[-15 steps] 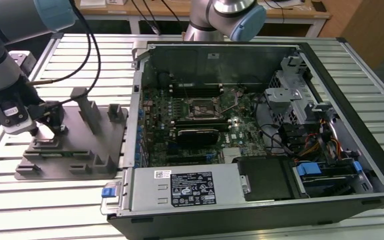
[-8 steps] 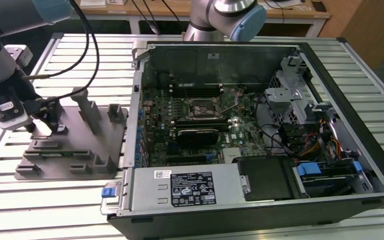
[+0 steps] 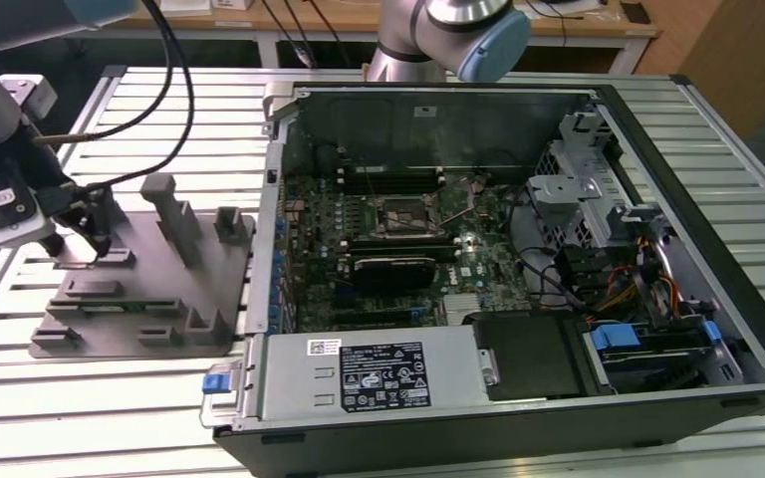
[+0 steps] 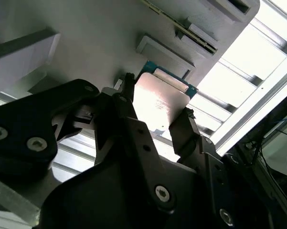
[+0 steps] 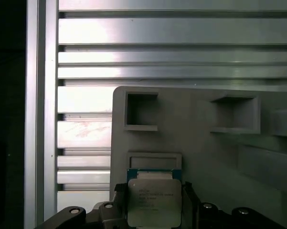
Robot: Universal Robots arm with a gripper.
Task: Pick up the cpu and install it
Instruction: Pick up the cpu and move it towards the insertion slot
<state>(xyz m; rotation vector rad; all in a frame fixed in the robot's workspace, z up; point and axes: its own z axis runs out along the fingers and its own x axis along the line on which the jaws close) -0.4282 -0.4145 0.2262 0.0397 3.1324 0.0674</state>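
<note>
Cpu (image 5: 154, 202): light, rigid, slick-topped, likely fragile underneath; gripper (image 4: 157, 104) pinches its opposite edges at grey fixture (image 3: 156, 299), 9 o'clock of computer case (image 3: 422, 119).

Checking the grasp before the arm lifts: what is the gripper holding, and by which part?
The gripper clamps the cpu by two opposite side edges, one finger on each, with its silver top left bare, over the grey fixture.

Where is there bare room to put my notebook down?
Bare table slats run between the grey fixture and the edge nearest the exterior camera, and again beyond the fixture. Crowded: the fixture, under the gripper, and the open computer case.
</note>
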